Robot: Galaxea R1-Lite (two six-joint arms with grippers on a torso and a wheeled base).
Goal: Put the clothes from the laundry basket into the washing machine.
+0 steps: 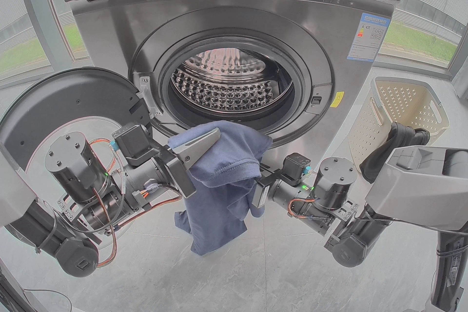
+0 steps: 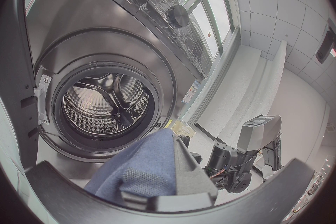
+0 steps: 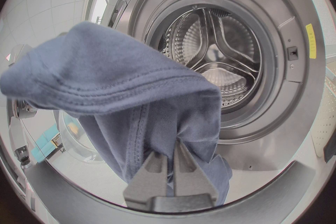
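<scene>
A blue garment point(image 1: 222, 196) hangs in front of the washing machine's open drum point(image 1: 224, 84), held up between both grippers. My left gripper point(image 1: 212, 140) holds its top edge, one grey finger point(image 2: 190, 172) lying against the cloth point(image 2: 143, 165). My right gripper point(image 1: 257, 193) is shut on the garment's right side; in the right wrist view its jaws point(image 3: 171, 154) pinch a fold of the fabric point(image 3: 105, 74). The cream laundry basket point(image 1: 409, 103) stands on the floor right of the machine, with a dark garment point(image 1: 390, 149) over its rim.
The machine's round door point(image 1: 63, 103) stands swung open to the left, just behind my left arm. Bare grey floor tiles point(image 1: 273, 274) lie below the hanging garment. Windows run behind the machine.
</scene>
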